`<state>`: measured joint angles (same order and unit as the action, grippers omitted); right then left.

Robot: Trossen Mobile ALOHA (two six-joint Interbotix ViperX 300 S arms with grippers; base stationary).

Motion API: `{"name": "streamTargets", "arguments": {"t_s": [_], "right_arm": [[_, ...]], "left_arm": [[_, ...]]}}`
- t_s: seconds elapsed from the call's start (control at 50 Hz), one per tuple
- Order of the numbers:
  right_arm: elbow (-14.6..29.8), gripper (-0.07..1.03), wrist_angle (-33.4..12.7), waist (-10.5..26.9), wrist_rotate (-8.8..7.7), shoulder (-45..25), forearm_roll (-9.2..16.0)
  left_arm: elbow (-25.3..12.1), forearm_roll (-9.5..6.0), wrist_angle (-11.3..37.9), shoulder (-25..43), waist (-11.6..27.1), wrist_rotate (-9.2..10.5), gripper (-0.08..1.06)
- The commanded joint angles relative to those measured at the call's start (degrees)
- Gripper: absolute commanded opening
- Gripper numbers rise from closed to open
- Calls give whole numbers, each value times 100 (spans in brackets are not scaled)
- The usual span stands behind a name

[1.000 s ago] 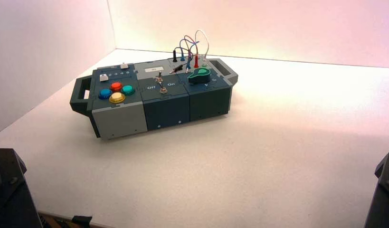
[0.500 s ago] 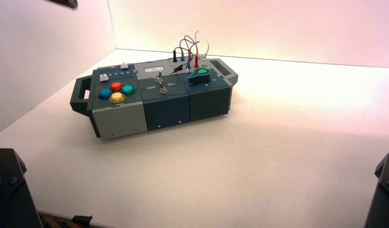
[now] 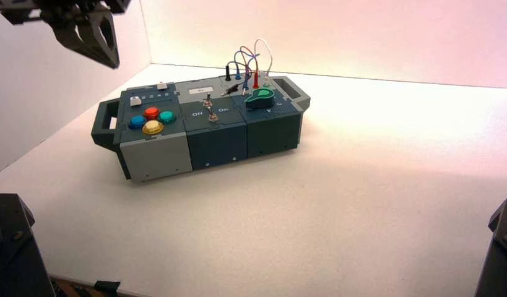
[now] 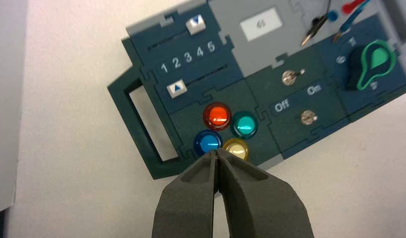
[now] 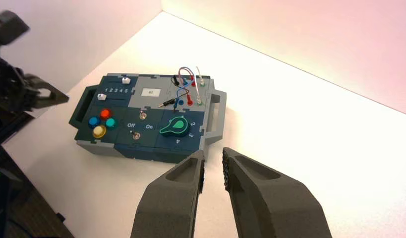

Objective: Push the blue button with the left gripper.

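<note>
The blue button (image 3: 137, 122) sits on the box's left end, leftmost of four round buttons. In the left wrist view it (image 4: 207, 143) shows just beyond my fingertips. My left gripper (image 3: 110, 60) hangs high above the table, up and to the left of the box, well apart from it. Its fingers are shut and empty in the left wrist view (image 4: 215, 154). The right wrist view shows it (image 5: 42, 96) left of the box. My right gripper (image 5: 213, 161) is open and empty, far back from the box.
Red (image 4: 217, 114), teal-green (image 4: 245, 124) and yellow (image 4: 235, 148) buttons crowd the blue one. Two toggle switches (image 4: 306, 117), a green knob (image 4: 372, 63), two sliders (image 4: 177, 88) and plugged wires (image 3: 247, 62) fill the box top. Black blocks (image 3: 12, 247) stand at the table's near corners.
My left gripper has come into the high view at the top left and moved down towards the box. The box and right arm have not moved.
</note>
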<state>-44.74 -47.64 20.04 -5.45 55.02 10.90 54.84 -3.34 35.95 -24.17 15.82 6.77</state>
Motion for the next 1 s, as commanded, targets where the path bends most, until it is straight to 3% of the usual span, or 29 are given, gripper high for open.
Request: {"name": "streamTargets", "arguments": {"t_s": [0.02,1.0], "right_arm": [[123,23,53,-9,18,-18,26],[44,23,70,-9,105,97,35]], "left_arm": [[-176,-9,-18,149,53,-97,-3],[-519,-62,-88,1881,202,-316,-3]]}}
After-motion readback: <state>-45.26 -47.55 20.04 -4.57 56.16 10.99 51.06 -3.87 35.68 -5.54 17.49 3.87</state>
